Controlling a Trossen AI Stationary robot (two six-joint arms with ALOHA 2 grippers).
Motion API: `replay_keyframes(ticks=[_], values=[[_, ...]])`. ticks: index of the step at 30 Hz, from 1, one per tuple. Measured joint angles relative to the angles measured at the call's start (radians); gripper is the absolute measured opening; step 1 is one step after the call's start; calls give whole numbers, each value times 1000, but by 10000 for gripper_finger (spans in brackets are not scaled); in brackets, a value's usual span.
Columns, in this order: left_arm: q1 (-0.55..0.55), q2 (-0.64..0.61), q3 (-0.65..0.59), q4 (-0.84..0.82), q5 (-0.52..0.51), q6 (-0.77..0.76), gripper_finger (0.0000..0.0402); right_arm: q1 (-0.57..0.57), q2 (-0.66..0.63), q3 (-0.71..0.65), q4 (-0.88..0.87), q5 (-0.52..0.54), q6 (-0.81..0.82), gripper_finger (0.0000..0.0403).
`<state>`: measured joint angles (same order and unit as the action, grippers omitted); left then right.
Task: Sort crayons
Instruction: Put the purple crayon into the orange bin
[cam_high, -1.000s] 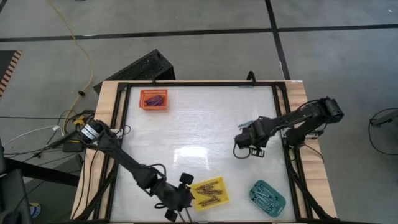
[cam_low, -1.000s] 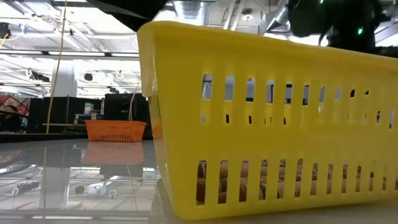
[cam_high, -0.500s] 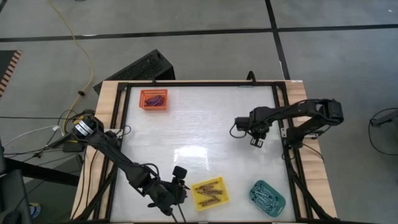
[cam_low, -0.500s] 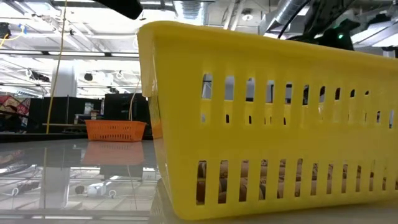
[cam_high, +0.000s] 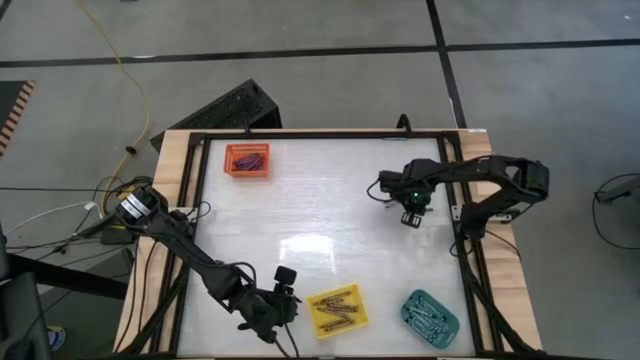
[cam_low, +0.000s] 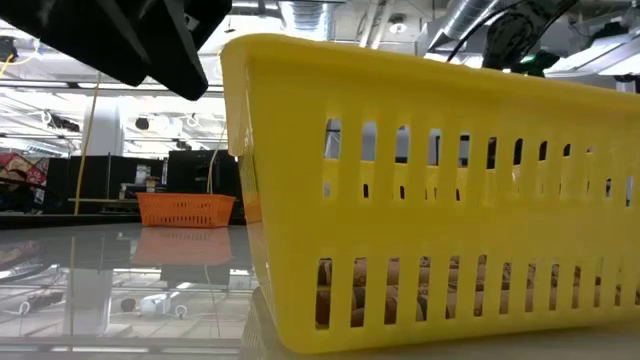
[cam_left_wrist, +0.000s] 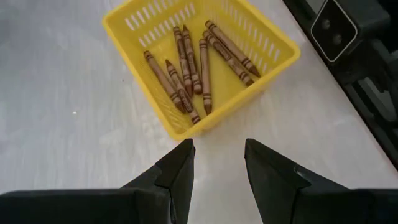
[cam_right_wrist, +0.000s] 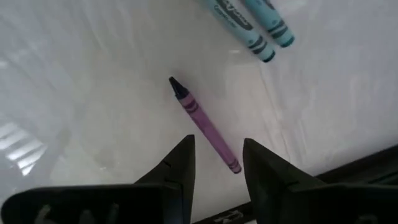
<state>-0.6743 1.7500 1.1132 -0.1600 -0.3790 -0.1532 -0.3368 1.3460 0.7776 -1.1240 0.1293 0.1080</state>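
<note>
On table: brown crayons in yellow tray, purple in orange tray, teal in teal tray. Unsorted: purple crayon, two teal crayons. Right gripper spread above purple one, empty; left gripper spread beside yellow tray, empty.

A purple crayon with black wrapper bands is lying just ahead of the dark right claw; two teal ones beyond. Brownish-red crayons are filling a yellow tray ahead of the left claw.
</note>
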Motion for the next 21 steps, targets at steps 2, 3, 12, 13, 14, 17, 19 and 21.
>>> replay_keyframes(ticks=[2, 3, 12, 13, 14, 17, 19, 21], values=[[0, 0, -3, -2, 1, -7, 132, -11, 27, 0, 6, -8, -16, 126], [0, 0, -4, -7, 1, -9, 132, -13, 46, 0, 10, -12, -27, 126], [-14, 0, -4, -7, 1, -8, 132, -11, 263, 7, 54, -19, -103, 122], [-16, 0, -4, -8, 2, -9, 132, -5, 278, 8, 55, -25, -108, 118], [-20, 0, -4, -9, 1, -9, 132, 2, 289, 8, 57, -29, -110, 111], [-26, 0, -4, -17, -2, -8, 132, 33, 305, 9, 67, -45, -113, 81], [-27, 0, -4, -25, -3, -8, 132, 56, 306, 17, 66, -52, -113, 54], [-27, 0, -4, -25, -6, -8, 132, 76, 306, 29, 55, -52, -109, 24]])
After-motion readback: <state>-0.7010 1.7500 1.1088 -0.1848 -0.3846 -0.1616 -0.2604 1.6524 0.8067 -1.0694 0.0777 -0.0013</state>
